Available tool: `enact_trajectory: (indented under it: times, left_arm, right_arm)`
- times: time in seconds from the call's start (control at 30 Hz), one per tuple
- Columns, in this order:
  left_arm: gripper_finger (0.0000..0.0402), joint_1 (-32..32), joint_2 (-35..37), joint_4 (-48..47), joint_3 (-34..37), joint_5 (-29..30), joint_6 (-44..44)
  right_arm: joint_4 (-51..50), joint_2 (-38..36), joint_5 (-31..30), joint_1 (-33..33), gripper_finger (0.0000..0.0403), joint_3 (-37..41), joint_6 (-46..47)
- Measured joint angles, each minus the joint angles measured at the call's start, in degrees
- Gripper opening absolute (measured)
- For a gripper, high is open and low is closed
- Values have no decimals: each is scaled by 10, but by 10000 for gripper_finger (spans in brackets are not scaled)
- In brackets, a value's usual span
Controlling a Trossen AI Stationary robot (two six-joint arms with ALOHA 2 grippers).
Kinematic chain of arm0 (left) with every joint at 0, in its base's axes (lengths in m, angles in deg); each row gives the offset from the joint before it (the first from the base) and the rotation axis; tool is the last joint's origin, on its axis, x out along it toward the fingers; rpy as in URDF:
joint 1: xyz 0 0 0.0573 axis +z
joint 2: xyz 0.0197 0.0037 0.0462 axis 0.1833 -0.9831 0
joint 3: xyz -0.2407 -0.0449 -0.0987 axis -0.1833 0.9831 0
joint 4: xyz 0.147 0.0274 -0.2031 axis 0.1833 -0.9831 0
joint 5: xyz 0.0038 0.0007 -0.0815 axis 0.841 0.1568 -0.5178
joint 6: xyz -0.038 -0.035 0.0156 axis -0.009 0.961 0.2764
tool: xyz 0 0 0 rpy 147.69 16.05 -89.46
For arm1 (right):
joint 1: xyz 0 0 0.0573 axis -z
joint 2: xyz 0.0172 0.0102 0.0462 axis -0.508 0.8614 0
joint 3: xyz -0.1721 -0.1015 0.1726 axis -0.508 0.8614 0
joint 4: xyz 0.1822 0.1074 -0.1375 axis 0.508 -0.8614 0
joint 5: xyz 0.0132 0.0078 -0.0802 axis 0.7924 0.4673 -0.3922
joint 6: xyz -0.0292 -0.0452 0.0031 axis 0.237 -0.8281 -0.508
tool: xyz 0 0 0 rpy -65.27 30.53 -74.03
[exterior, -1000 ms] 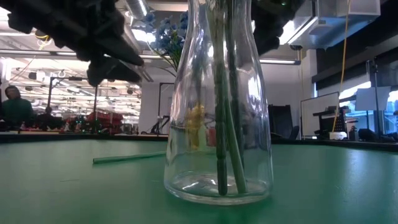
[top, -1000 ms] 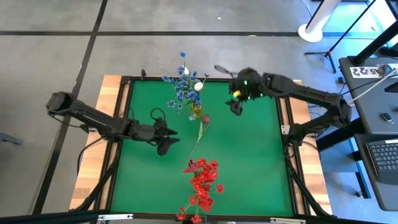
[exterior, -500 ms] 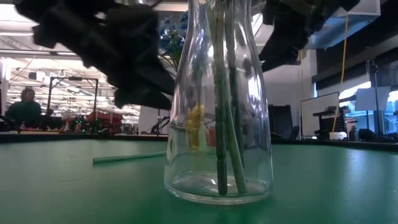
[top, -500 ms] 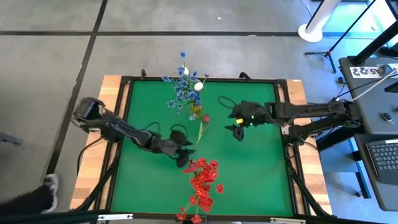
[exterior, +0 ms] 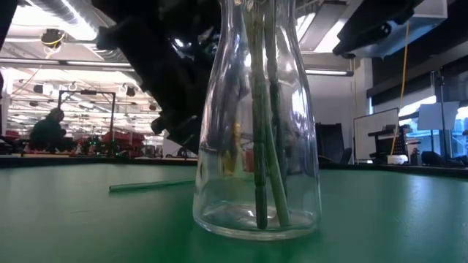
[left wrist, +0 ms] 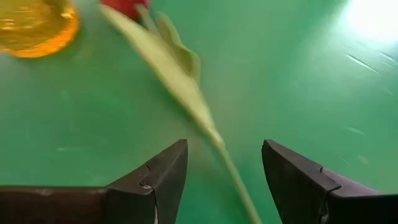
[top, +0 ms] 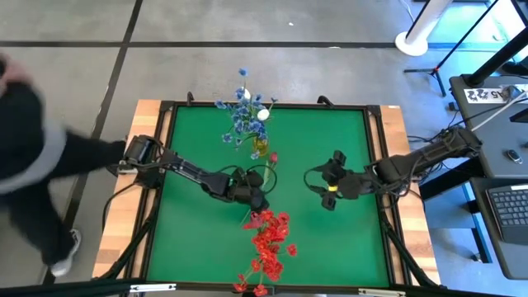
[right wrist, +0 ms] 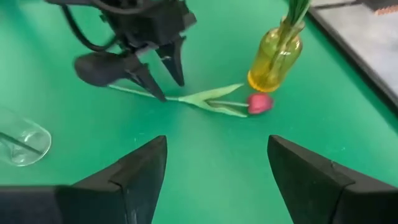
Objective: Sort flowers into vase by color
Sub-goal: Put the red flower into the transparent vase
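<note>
A single red-bud flower lies flat on the green mat, bud (top: 273,157) toward the far edge, thin green stem (top: 257,191) running toward the near edge. My left gripper (top: 256,200) is low over the stem, open; its fingers stand on either side of the stem (left wrist: 214,140) without touching it. A yellow vase (top: 260,148) holds blue clusters (top: 241,115) and a white bud (top: 262,114). A clear glass vase (exterior: 256,146) holds red flowers (top: 270,239). My right gripper (top: 328,198) is open and empty over the mat's right half.
A person (top: 29,157) in dark clothes leans in at the table's left side, by the left arm's base. The yellow vase (right wrist: 277,59) stands just beyond the bud (right wrist: 260,102). The clear vase (right wrist: 22,143) stands close to the left gripper (right wrist: 149,62) on its near side.
My left gripper has gone toward the table's right edge and down onto the red-bud flower's stem, staying open. My right gripper has come from near the far edge toward the near edge and a little right. A person has stepped in at the table's left.
</note>
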Motion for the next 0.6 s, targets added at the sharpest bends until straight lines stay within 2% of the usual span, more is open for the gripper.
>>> enact_trajectory:
  times: [0.2, 0.6]
  left_arm:
    - [201, 32, 0, -2, 0, -20, 5]
    - [201, 37, -2, -4, 0, -26, 1]
  right_arm:
    - [-3, 0, -52, -35, 277, 0, 23]
    - [2, 0, -78, -34, 277, 0, 49]
